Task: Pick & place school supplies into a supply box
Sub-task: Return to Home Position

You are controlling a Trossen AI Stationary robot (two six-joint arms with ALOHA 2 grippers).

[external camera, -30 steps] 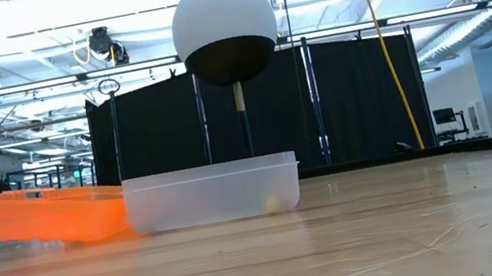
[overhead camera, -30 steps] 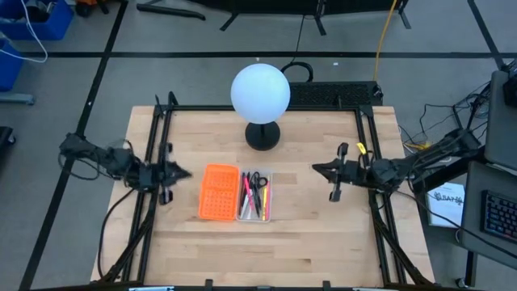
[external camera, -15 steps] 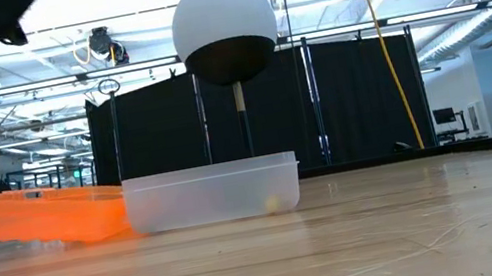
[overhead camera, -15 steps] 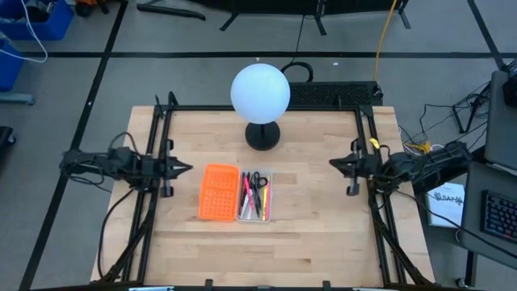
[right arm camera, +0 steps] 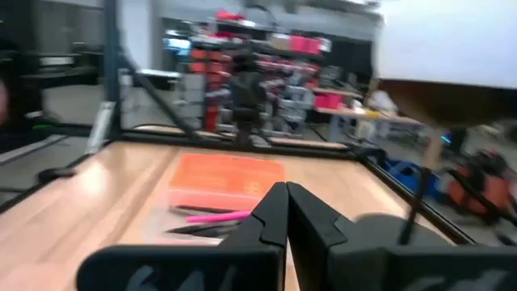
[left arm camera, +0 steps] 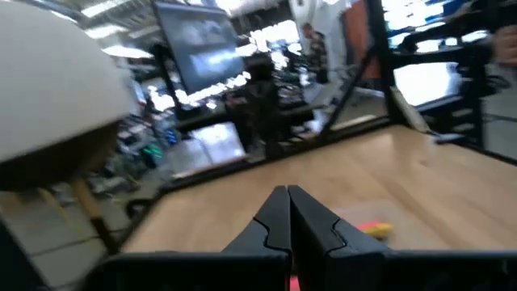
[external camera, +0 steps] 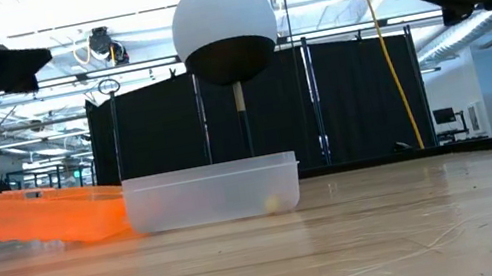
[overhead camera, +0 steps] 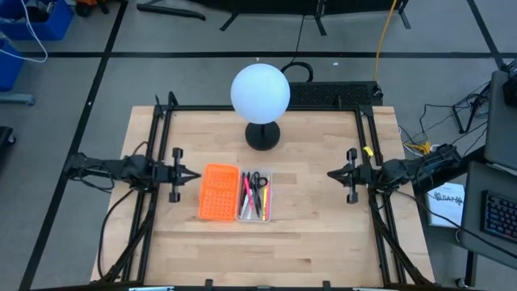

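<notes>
Two dark arms reach in over the side edges of a wooden table (overhead camera: 307, 242), tips facing each other. The left gripper (overhead camera: 192, 174) has its fingers pressed together on nothing. The right gripper (overhead camera: 329, 174) is likewise closed and empty.

The supply box (overhead camera: 214, 194) lies between them, just ahead of the left gripper and well apart from the right. Its orange half is towards the left gripper and its clear tray (external camera: 212, 195) towards the right. The school supplies (overhead camera: 254, 196) rest in the clear tray.

The box's long axis runs crosswise to the line between the grippers, one end towards a white globe lamp (overhead camera: 260, 90). The pens lie along that axis, with scissors (overhead camera: 258, 181) at the lamp end; their blade direction is too small to tell.

Placing has not begun, and the step in hand is the approach to the box. It calls for no grasp yet, only coming nearer to the box.
</notes>
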